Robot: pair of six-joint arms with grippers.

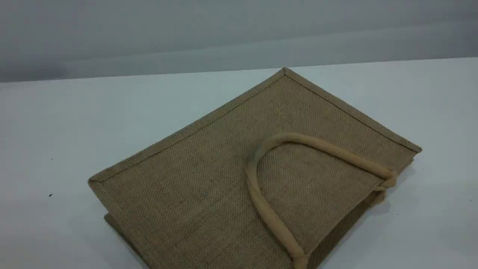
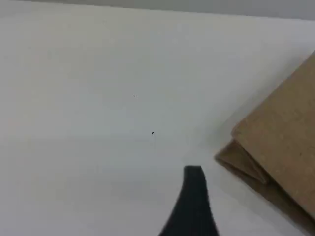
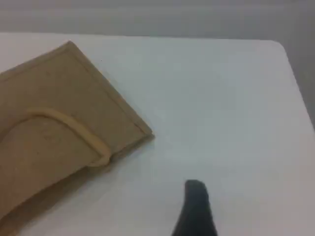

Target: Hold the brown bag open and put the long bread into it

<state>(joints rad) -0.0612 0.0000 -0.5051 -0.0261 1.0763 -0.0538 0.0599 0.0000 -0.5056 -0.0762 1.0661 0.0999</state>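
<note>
The brown bag (image 1: 209, 179) lies flat on the white table (image 1: 67, 123), its mouth toward the lower right and closed. One beige loop handle (image 1: 258, 198) rests on its upper face. The long bread is out of view. Neither arm shows in the scene view. In the left wrist view, one dark fingertip (image 2: 193, 179) of my left gripper hangs over bare table, left of a corner of the bag (image 2: 285, 132). In the right wrist view, my right gripper's fingertip (image 3: 196, 194) hovers to the right of the bag (image 3: 54, 93) and its handle (image 3: 78, 129). Nothing is held by either.
The table's far edge (image 1: 149, 74) runs in front of a grey wall. Its right corner (image 3: 278, 44) shows in the right wrist view. A tiny dark speck (image 1: 50, 195) lies left of the bag.
</note>
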